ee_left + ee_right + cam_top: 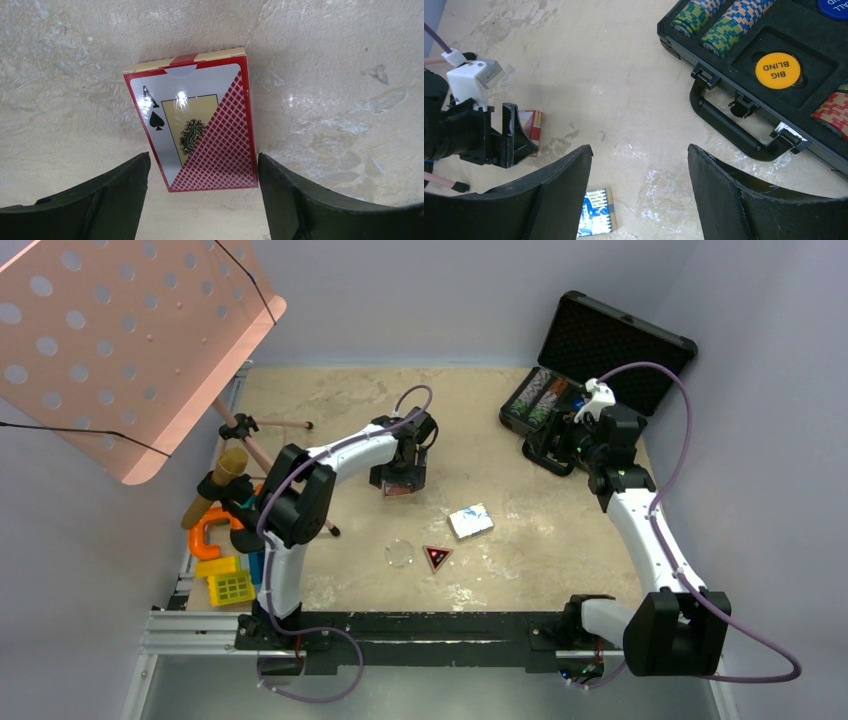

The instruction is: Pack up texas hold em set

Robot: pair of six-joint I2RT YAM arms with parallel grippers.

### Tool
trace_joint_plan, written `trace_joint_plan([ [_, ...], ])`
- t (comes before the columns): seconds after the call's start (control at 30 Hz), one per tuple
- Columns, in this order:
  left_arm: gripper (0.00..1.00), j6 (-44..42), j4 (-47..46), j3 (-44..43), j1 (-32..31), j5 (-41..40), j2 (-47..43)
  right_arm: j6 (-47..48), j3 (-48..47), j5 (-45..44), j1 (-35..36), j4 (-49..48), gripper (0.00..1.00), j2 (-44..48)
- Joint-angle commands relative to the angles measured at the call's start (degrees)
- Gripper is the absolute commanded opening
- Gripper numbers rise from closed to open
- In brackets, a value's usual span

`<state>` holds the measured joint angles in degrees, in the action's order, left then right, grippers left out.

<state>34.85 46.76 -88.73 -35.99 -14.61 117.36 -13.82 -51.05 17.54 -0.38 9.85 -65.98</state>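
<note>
Briefcase [610, 340] lies open, chip rows [734, 22] seated inside. Left gripper [204, 162], well left of the briefcase, is released: jaws apart, straddling the flat red deck [200, 125], no clamp evident. Right gripper [639, 150], just beside the briefcase's handle [724, 125], is released and empty. Blue deck [470, 521] lies loose, left of the briefcase.

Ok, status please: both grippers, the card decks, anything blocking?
Left gripper open, astride red deck. Right gripper open, empty, near case. Blue deck not yet packed. Nothing blocking.
</note>
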Motion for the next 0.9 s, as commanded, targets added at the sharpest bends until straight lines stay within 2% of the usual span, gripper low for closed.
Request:
trace_joint_plan([
  [0.0, 0.79, -1.7, -0.1, -2.5, 0.4, -0.8, 1.3, 1.1, -0.1, 0.9, -0.1, -0.9, 0.74, 0.3],
  [0.07, 0.76, -1.8, 0.0, -2.6, 0.4, -1.1, 1.7, 1.1, 0.0, 0.9, -0.1, -0.9, 0.74, 0.3],
  [0.17, 0.64, -2.2, 0.0, -2.5, 0.5, -1.4, 2.4, 1.1, 0.0, 0.8, -0.1, -0.9, 0.74, 0.2],
  [0.23, 0.47, -2.5, -0.2, -2.3, 0.5, -1.3, 2.7, 1.1, 0.0, 0.7, -0.1, -0.9, 0.74, 0.3],
  [0.27, 0.31, -2.8, -0.4, -2.0, 0.5, -1.3, 2.6, 1.1, 0.0, 0.7, -0.1, -0.9, 0.74, 0.3],
  [0.37, 0.0, -4.4, -1.3, -1.0, 0.5, -1.3, 1.4, 1.1, 0.0, 1.1, -0.1, -0.9, 0.74, 0.4],
  [0.5, 0.0, -9.9, 0.0, -0.6, 0.2, -2.9, -4.4, 1.1, -0.1, 3.4, -0.1, -1.3, 0.75, 0.6],
  [0.63, 0.0, -19.2, 0.3, 1.8, -1.0, -3.0, -16.8, 0.4, -0.4, 6.7, -0.1, -1.2, 0.76, 0.4],
  [0.77, 0.0, -28.8, 0.2, 6.2, -4.4, -1.6, -27.9, -2.8, 0.8, 13.2, -0.1, -2.5, 0.75, 0.9],
  [0.87, 0.0, -36.0, -0.9, 10.8, -8.2, 2.5, -35.0, -6.9, 3.3, 20.0, -0.1, -5.2, 0.74, 1.6],
])
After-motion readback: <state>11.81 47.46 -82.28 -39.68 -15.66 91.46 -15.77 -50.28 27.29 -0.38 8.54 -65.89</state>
